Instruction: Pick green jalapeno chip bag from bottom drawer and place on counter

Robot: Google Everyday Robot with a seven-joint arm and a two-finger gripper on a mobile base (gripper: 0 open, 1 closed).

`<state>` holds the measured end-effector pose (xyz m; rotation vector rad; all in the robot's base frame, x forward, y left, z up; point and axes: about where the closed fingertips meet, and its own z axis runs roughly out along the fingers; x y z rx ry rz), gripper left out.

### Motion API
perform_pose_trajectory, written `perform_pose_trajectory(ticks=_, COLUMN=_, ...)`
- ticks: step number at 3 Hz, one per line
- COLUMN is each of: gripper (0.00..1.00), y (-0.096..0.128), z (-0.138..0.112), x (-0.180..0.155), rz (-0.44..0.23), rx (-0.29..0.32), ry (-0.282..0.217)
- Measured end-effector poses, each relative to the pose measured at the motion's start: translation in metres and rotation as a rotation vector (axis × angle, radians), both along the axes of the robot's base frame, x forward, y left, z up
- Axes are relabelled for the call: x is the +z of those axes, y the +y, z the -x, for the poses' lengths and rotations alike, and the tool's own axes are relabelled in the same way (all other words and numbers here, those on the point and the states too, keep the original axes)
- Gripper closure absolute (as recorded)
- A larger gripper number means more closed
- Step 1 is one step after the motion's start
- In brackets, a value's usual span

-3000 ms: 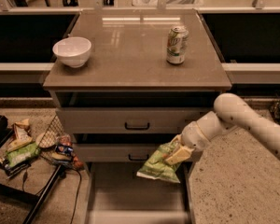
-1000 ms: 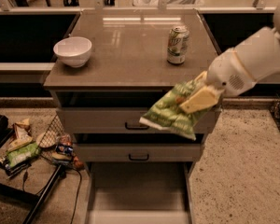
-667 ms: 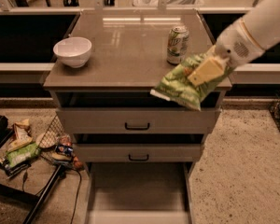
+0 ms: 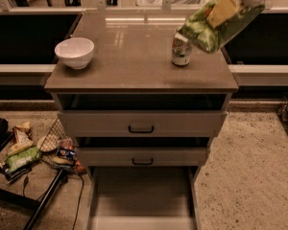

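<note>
My gripper [image 4: 225, 8] is at the top right of the camera view, shut on the green jalapeno chip bag [image 4: 206, 30]. It holds the bag in the air above the right side of the counter [image 4: 129, 56]. The bag hangs down to the left and covers the top of the green-and-white soda can [image 4: 181, 54]. The bottom drawer [image 4: 141, 195] stands pulled out at the foot of the cabinet, its flat floor bare.
A white bowl [image 4: 75, 52] sits on the counter's left side. The two upper drawers [image 4: 141, 123] with dark handles are shut. Floor clutter with a pale green bag [image 4: 21, 158] and a wire basket lies to the left of the cabinet.
My gripper has lifted the chip bag from beside the drawers up and to the right, to well above the counter's right side over the soda can.
</note>
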<state>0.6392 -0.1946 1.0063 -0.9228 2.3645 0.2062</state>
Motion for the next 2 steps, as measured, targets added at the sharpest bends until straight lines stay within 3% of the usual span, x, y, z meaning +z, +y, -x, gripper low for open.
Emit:
perform_pose_trajectory(ticks=1, gripper=1.00, y=-0.015, z=-0.020, x=0.072, rz=0.019, rx=-0.159, ry=-0.121)
perform_pose_trajectory(ticks=2, gripper=1.00, y=-0.035, z=-0.026, x=0.128, rz=0.029, rx=-0.270, ry=-0.257)
